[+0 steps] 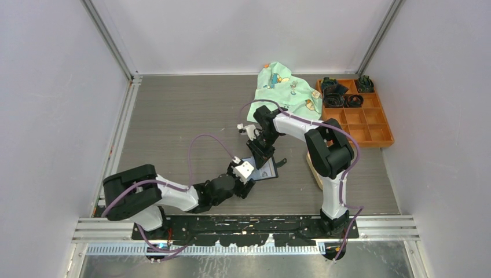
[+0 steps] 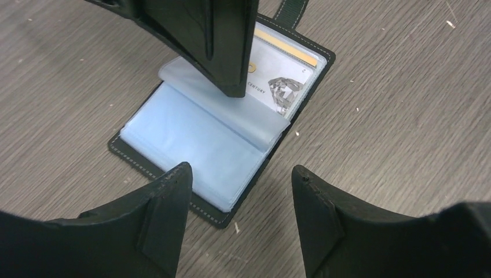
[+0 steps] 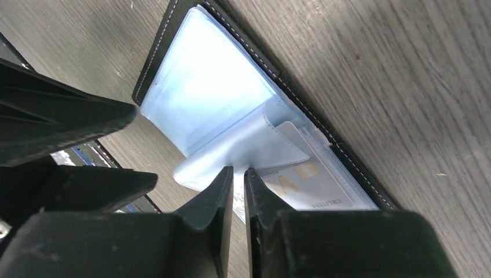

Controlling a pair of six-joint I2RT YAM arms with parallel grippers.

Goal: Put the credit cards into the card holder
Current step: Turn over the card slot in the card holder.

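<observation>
Scene: a grey wood-grain table (image 1: 173,116) inside pale walls, with two black and white robot arms bolted at its near edge.
Card holder: a small black leather-like folding card holder (image 2: 191,139) with white stitching lies open and flat near the middle of the table, a little toward the near edge. Pale blue clear plastic sleeves fan across both halves.
Credit card: a pale grey-white plastic credit card (image 2: 284,90) printed with a dark faceted gem and the word CENTURY lies flat in the sleeves on the half farther from the left arm. A yellow stripe shows in the sleeve behind it.
Left gripper: the left gripper (image 2: 240,174) hangs just over the near edge of the card holder. Its two black fingers stand well apart with nothing between them.
Right gripper: the right gripper (image 3: 238,172) points down onto the sleeves at the fold of the card holder, beside the credit card. Its fingers are drawn together to a thin slit. Whether a sleeve leaf is pinched in that slit cannot be told.
Far edge: a crumpled mint-green cloth (image 1: 284,87) with cartoon prints.
Far right corner: an orange plastic compartment box (image 1: 370,130). Dark coiled items (image 1: 339,92) sit in its far cells.
</observation>
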